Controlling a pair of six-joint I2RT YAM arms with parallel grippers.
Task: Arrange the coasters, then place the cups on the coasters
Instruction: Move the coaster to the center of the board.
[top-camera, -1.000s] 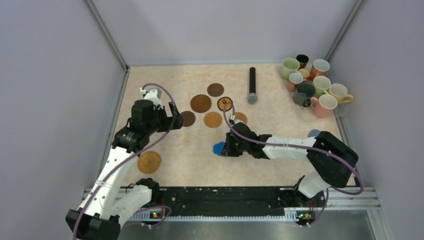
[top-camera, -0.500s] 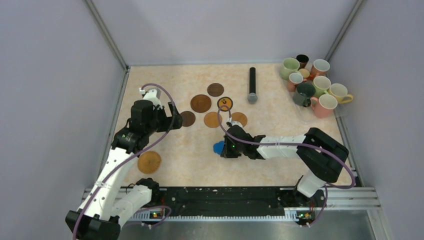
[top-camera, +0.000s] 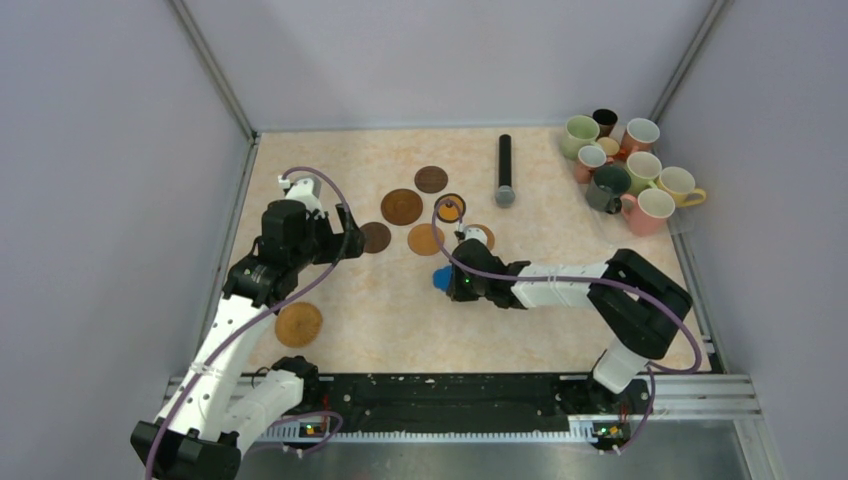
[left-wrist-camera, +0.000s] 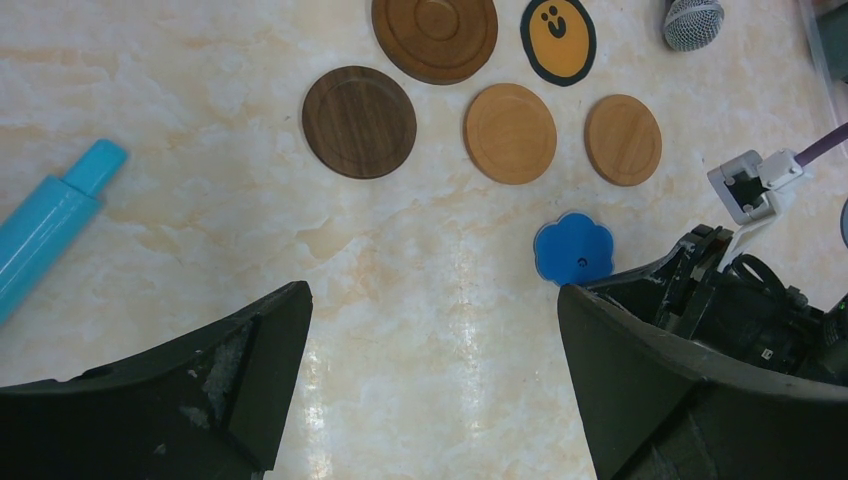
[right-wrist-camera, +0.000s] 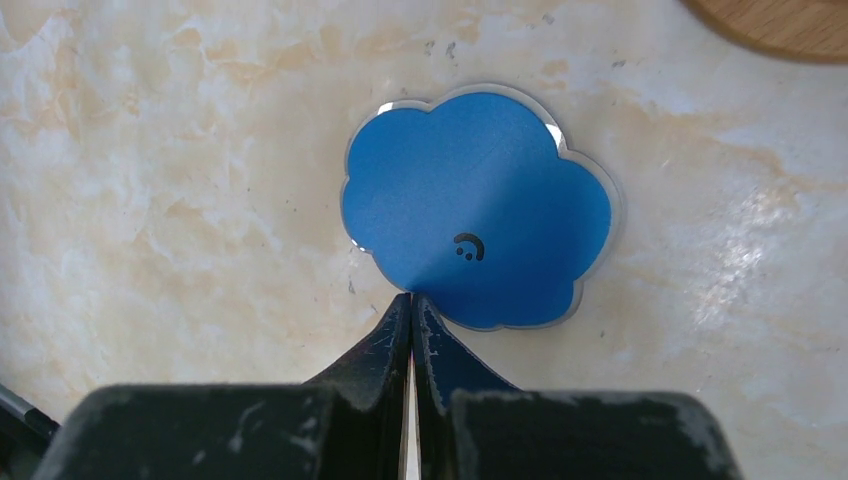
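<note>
On the marbled table (top-camera: 360, 310), the right gripper (right-wrist-camera: 411, 300), pinched fully closed and empty, touches the edge of the flat blue flower-shaped coaster (right-wrist-camera: 478, 210); the left gripper (left-wrist-camera: 432, 295) hovers wide open, empty; mugs (top-camera: 625, 170) cluster far right.

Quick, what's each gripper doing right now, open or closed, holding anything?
Left gripper: open, holding nothing.
Right gripper: closed, tips at the edge of the blue flower coaster, not gripping it.
</note>
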